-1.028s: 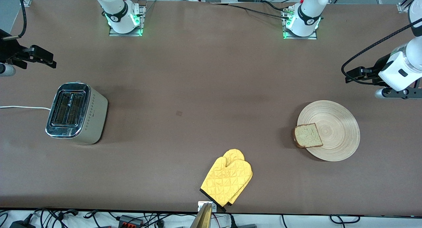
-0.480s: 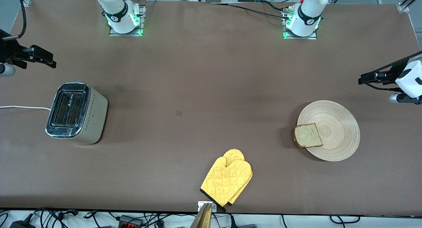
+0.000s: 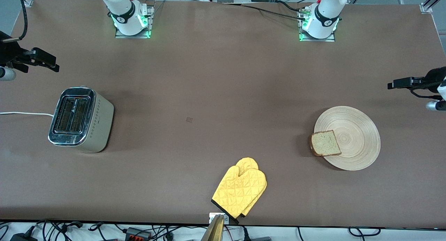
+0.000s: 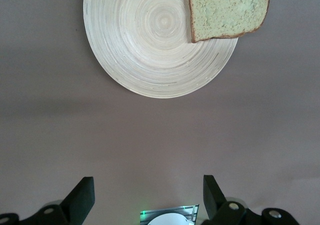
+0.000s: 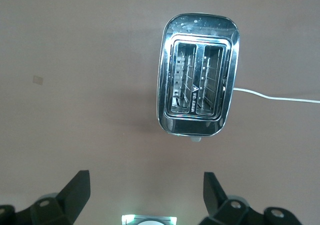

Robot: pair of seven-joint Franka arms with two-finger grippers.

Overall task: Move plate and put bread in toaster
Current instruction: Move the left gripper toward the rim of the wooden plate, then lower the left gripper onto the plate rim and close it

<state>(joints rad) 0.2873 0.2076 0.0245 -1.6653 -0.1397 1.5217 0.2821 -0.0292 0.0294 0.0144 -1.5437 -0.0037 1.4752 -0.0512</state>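
Bread (image 3: 325, 143) on plate (image 3: 352, 129) edge at left arm's end of tabletop (image 3: 223, 77), toaster (image 3: 81, 119) empty at right arm's end, left pincer (image 4: 149, 195) and right pincer (image 5: 145, 192) both spread, gripping nothing, nothing done yet.

My white arm bases (image 3: 129, 16) are glowing green at their mounts, while my black end effector fingers (image 4: 84, 196) are showing silver screws.
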